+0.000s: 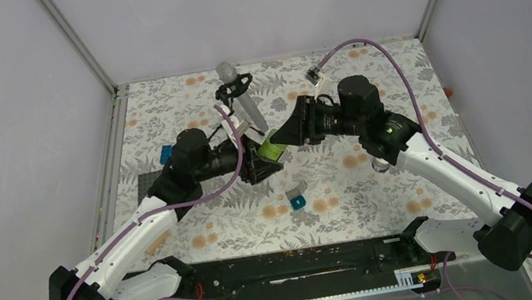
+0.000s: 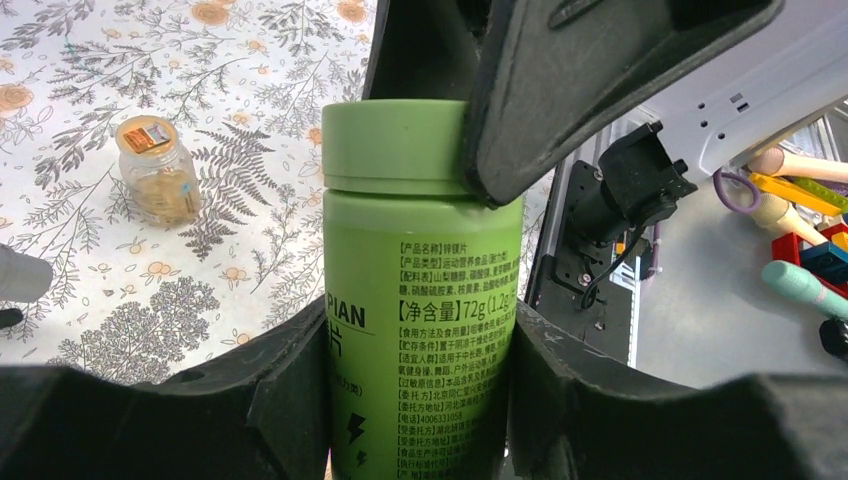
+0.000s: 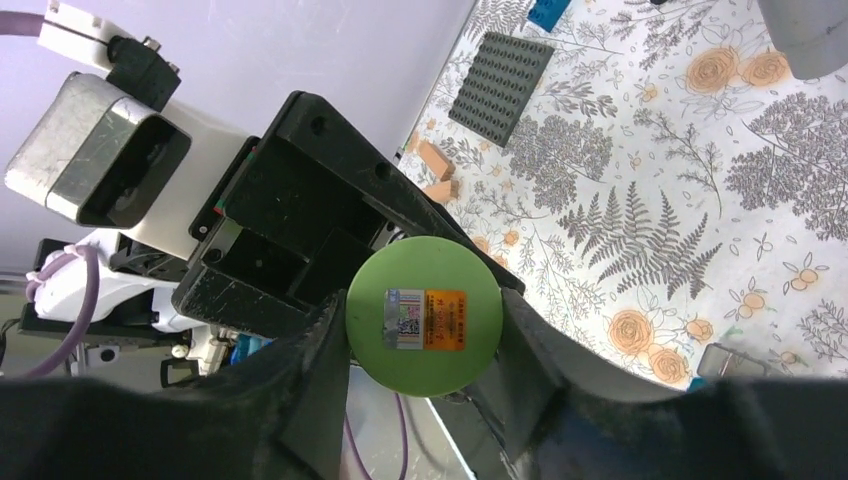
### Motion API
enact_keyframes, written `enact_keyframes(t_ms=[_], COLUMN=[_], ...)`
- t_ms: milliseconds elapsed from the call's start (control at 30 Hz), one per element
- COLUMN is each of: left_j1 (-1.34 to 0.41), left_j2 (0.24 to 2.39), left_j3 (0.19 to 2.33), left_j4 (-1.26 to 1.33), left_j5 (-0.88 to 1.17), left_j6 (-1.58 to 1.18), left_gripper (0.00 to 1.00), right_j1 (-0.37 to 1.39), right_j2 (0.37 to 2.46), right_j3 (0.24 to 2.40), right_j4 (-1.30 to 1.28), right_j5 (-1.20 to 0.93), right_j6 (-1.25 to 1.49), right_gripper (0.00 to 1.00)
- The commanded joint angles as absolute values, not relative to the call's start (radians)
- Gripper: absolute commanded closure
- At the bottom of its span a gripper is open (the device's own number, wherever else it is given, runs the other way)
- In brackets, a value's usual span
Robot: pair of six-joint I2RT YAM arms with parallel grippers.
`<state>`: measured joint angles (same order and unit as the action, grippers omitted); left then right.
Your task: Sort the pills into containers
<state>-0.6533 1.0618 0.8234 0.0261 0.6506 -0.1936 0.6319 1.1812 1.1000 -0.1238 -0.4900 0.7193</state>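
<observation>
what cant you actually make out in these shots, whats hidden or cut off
- Contents of the green bottle: all views, hidden by its opaque wall and lid.
- Bottle's base: left wrist view, cut off by the bottom edge, between the fingers of the left pincer.
- Bottle's label: right wrist view, hidden behind the lid.
- Small jar label: left wrist view, too small to read.
</observation>
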Motion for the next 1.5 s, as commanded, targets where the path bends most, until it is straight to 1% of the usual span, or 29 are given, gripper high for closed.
enact_keyframes(t_ms=[0, 100, 167, 200, 233, 333, 400, 433, 467, 500, 533, 567, 600, 667, 767, 800, 900, 1033, 1100, 1167, 1233, 1300, 1333, 1367, 1467], left_j1=[-0.653, -0.653, -0.651, -0.652, -0.652, -0.651, -0.652, -0.652, -0.652, -0.652, -0.652, -0.652, -0.652, -0.652, -0.655, -0.66, -0.662, -0.662, -0.663, -0.662, -0.662, -0.662, -0.661, -0.661, -0.66], left_j2=[1.033, 1.033, 1.047, 1.06, 1.075, 1.109, 1.12, 1.122, 1.124, 1.125, 1.126, 1.127, 1.13, 1.13, 1.121, 1.115, 1.102, 1.081, 1.078, 1.078, 1.075, 1.068, 1.062, 1.058, 1.047], left_j3=[0.827, 0.838, 0.86, 0.872, 0.885, 0.927, 0.945, 0.95, 0.954, 0.958, 0.961, 0.964, 0.966, 0.966, 0.944, 0.934, 0.905, 0.866, 0.859, 0.853, 0.847, 0.839, 0.835, 0.834, 0.845], left_j4=[0.148, 0.115, 0.062, 0.046, 0.027, -0.051, -0.083, -0.09, -0.099, -0.101, -0.102, -0.106, -0.105, -0.095, -0.033, -0.014, 0.035, 0.09, 0.099, 0.104, 0.112, 0.123, 0.125, 0.124, 0.077], left_j5=[0.654, 0.705, 0.749, 0.777, 0.793, 0.839, 0.87, 0.878, 0.88, 0.868, 0.857, 0.839, 0.807, 0.734, 0.607, 0.552, 0.49, 0.463, 0.465, 0.469, 0.469, 0.472, 0.475, 0.485, 0.524], left_j6=[-0.229, -0.218, -0.176, -0.16, -0.143, -0.082, -0.037, -0.017, -0.009, 0.016, 0.026, 0.036, 0.04, 0.032, 0.003, 0.003, -0.011, -0.044, -0.054, -0.063, -0.074, -0.086, -0.088, -0.092, -0.099], left_gripper=[1.0, 1.0, 1.0, 1.0, 1.0, 1.0, 1.0, 1.0, 1.0, 1.0, 1.0, 1.0, 1.0, 1.0, 1.0, 1.0, 1.0, 1.0, 1.0, 1.0, 1.0, 1.0, 1.0, 1.0, 1.0], right_j1=[0.622, 0.597, 0.584, 0.58, 0.573, 0.543, 0.53, 0.525, 0.525, 0.525, 0.524, 0.524, 0.525, 0.528, 0.557, 0.577, 0.629, 0.632, 0.631, 0.631, 0.629, 0.627, 0.625, 0.62, 0.57], right_j2=[1.189, 1.179, 1.162, 1.143, 1.134, 1.146, 1.137, 1.127, 1.113, 1.104, 1.098, 1.102, 1.109, 1.124, 1.137, 1.137, 1.147, 1.181, 1.198, 1.217, 1.226, 1.229, 1.228, 1.225, 1.207], right_j3=[1.103, 1.091, 1.043, 1.0, 0.972, 0.994, 1.009, 1.009, 1.006, 1.004, 1.005, 1.011, 1.027, 1.041, 1.035, 1.034, 1.057, 1.08, 1.095, 1.124, 1.139, 1.145, 1.146, 1.145, 1.124], right_j4=[0.018, 0.055, 0.12, 0.154, 0.16, 0.061, 0.009, -0.025, -0.037, -0.038, -0.037, -0.043, -0.047, -0.038, -0.012, 0.019, -0.016, -0.011, -0.011, -0.031, -0.042, -0.037, -0.037, -0.036, 0.006], right_j5=[-0.621, -0.802, -1.001, -1.079, -1.112, -1.16, -1.131, -1.041, -0.955, -0.856, -0.782, -0.755, -0.738, -0.639, -0.498, -0.458, -0.311, -0.328, -0.356, -0.402, -0.436, -0.478, -0.498, -0.515, -0.639], right_j6=[0.737, 0.597, 0.443, 0.354, 0.299, 0.201, 0.163, 0.16, 0.166, 0.198, 0.229, 0.255, 0.292, 0.436, 0.633, 0.667, 0.733, 0.807, 0.832, 0.837, 0.829, 0.813, 0.797, 0.778, 0.698], right_gripper=[0.77, 0.88, 1.0, 1.0, 1.0, 1.0, 1.0, 0.94, 0.55, 0.22, 0.08, 0.03, 0.01, 0.0, 0.0, 0.01, 0.01, 0.07, 0.16, 0.31, 0.42, 0.52, 0.6, 0.65, 0.77])
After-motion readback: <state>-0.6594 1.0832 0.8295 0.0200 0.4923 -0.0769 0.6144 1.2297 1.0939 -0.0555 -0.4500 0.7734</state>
